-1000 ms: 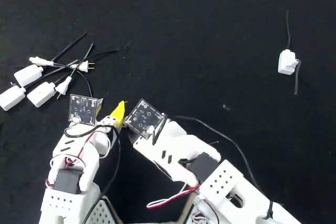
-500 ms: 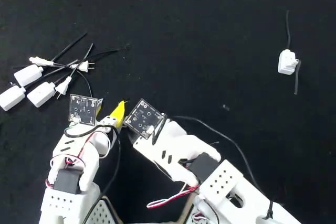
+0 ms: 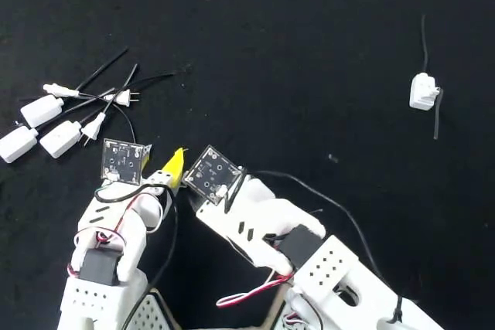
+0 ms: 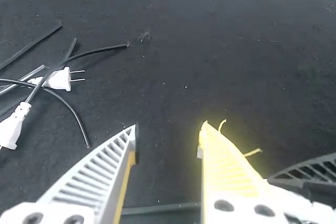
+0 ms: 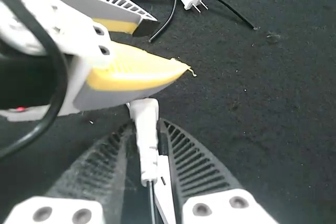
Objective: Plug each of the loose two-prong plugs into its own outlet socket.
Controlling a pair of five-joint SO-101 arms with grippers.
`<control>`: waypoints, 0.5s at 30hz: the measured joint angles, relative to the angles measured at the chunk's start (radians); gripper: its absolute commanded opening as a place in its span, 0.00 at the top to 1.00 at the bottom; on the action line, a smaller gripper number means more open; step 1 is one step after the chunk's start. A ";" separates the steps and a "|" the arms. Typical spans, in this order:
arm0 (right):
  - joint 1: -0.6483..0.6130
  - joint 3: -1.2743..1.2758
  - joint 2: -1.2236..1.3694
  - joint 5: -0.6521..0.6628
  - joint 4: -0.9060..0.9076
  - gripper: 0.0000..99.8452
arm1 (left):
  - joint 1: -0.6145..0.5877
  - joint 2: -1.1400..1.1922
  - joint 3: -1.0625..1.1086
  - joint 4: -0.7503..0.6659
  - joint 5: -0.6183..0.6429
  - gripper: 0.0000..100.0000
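Note:
Three white outlet sockets (image 3: pixel 40 110) lie at the table's left edge beside loose white two-prong plugs (image 3: pixel 119 98) on black cords. My left gripper (image 4: pixel 167 132) hangs open over bare cloth near the front, a loose plug (image 4: pixel 58 80) ahead of it. Its yellow finger (image 3: pixel 174 166) shows from above. Right beside it, my right gripper (image 5: pixel 146 125) is shut on a white plug (image 5: pixel 144 116) whose cord runs back between the dark fingers. The left arm's yellow finger (image 5: pixel 137 70) almost touches that plug. A fourth socket with a plug in it (image 3: pixel 423 91) lies far right.
Black cords (image 3: pixel 108 67) fan out from the plug cluster toward the table's middle. The two arm bases (image 3: pixel 325 268) crowd the front edge. Black cloth (image 3: pixel 294 75) covers the whole table, and cables and equipment sit beyond its far edge.

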 measured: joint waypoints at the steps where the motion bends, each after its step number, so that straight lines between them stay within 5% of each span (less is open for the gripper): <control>1: 0.000 0.000 0.000 0.000 0.000 0.99 | 0.000 0.000 0.000 0.000 0.000 0.80; 15: 0.072 -0.011 -0.014 -0.054 -0.005 0.99 | 0.003 0.012 0.003 0.003 -0.003 0.80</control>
